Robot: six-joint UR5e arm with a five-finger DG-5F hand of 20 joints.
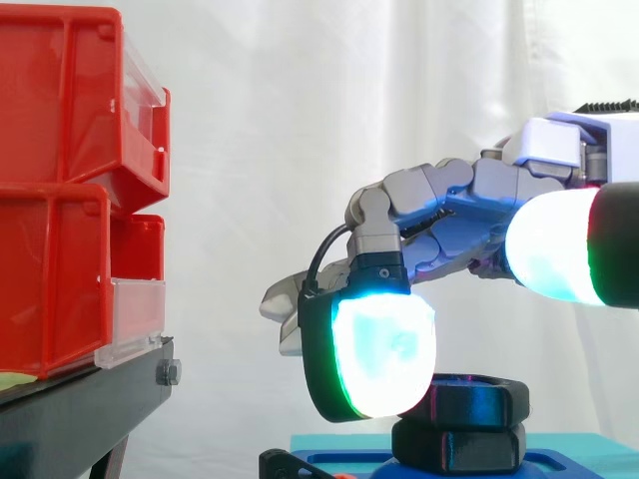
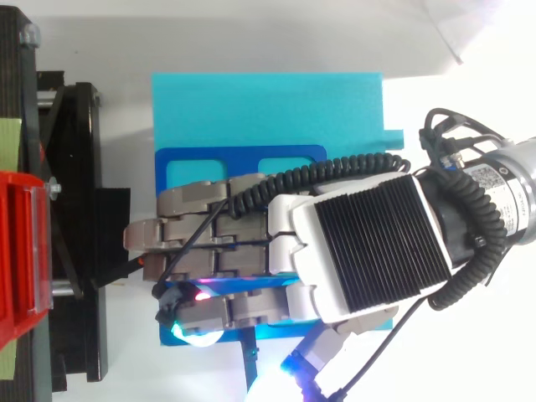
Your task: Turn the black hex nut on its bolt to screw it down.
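White curtain (image 1: 300, 100) backs the scene. At left, red bins (image 1: 60, 190) sit stacked on a black stand (image 1: 80, 409), w/ clear fronts facing the work. In the top view, a cyan mat (image 2: 268, 109) lies on the white desk (image 2: 251, 38) just beside the stand, and a blue plate (image 2: 243, 155) rests on the mat. The robot hand (image 2: 360, 251) reaches in from the right, palm down, above the plate and covering most of it. In the side view, the black hex nut (image 1: 484, 397) sits low at centre-right, directly on top of a 2nd black piece of similar shape (image 1: 464, 447) that stands on the blue plate. The hand is just above nut level, its near side overlapping the nut's left edge. The hand does not have hold of the nut.
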